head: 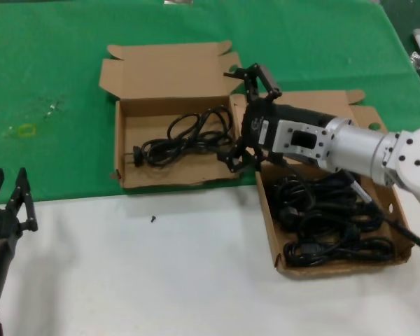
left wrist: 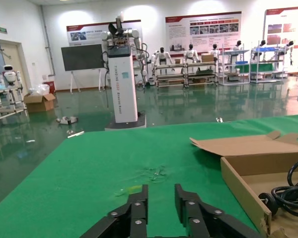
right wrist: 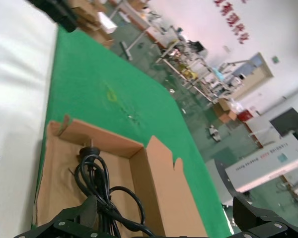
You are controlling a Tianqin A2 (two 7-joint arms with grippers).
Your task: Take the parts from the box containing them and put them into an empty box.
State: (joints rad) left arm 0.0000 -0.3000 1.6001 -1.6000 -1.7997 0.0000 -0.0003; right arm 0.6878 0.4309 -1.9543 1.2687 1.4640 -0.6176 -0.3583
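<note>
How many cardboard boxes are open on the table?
2. One box on the green cloth holds a single black cable; the other box, to the robot's right, holds a pile of cables.

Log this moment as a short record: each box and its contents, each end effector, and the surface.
left box: lid open, holds one black power cord
right box: lid open, holds a pile of black cords
right end effector: open, empty, above the left box's right edge
left end effector: parked at the near left over the white surface
far surface: green cloth
</note>
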